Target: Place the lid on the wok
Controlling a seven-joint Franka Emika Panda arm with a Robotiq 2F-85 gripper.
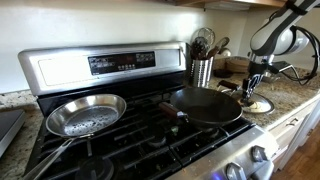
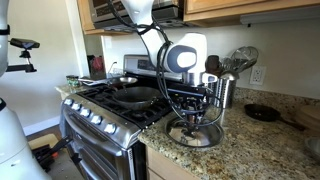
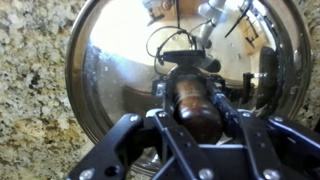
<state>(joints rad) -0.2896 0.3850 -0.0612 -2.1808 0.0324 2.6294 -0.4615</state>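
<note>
The lid (image 3: pixel 110 70) lies flat on the granite counter beside the stove; it also shows in both exterior views (image 1: pixel 262 105) (image 2: pixel 205 137). Its dark wooden knob (image 3: pixel 192 98) sits between my gripper's fingers (image 3: pixel 192 105), which close against it on both sides. My gripper (image 1: pixel 251 88) (image 2: pixel 193 118) points straight down onto the lid. The wok (image 1: pixel 207 104) (image 2: pixel 133 96), black with a dark handle, sits empty on a stove burner, apart from the lid.
A shiny silver pan (image 1: pixel 85 114) sits on another burner. A metal utensil holder (image 1: pixel 201 68) (image 2: pixel 226 88) stands on the counter behind the lid. A small dark dish (image 2: pixel 262 113) lies further along the counter. The stove's control panel (image 1: pixel 120 62) rises behind.
</note>
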